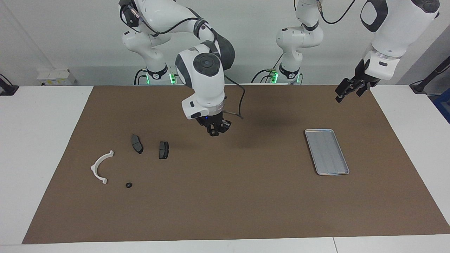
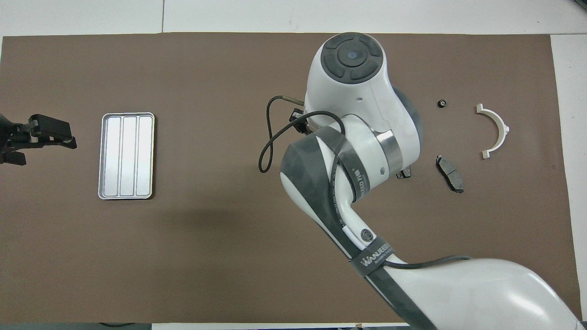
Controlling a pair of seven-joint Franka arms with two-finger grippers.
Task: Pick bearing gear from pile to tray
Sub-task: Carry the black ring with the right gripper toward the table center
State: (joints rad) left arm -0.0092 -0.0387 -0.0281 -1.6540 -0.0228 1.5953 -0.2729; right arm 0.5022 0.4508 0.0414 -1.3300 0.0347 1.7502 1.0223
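The pile lies toward the right arm's end of the mat: a white half-ring [image 1: 101, 167] [image 2: 495, 130], two dark pad-shaped plates [image 1: 136, 144] [image 1: 163, 149] and one small black round piece [image 1: 128, 185] [image 2: 441, 103]. My right gripper [image 1: 214, 131] hangs above the middle of the mat, between pile and tray, fingertips drawn together on a small dark bearing gear. From overhead its own wrist hides it. The silver tray [image 1: 326, 151] [image 2: 126, 156] holds nothing. My left gripper [image 1: 346, 95] [image 2: 48, 152] waits open in the air near the mat's corner by the tray.
A brown mat [image 1: 225, 196] covers most of the white table. A black cable loops out of the right wrist [image 2: 268, 146]. In the overhead view the right arm covers part of one plate [image 2: 404, 172]. Bare mat lies between the pile and the tray.
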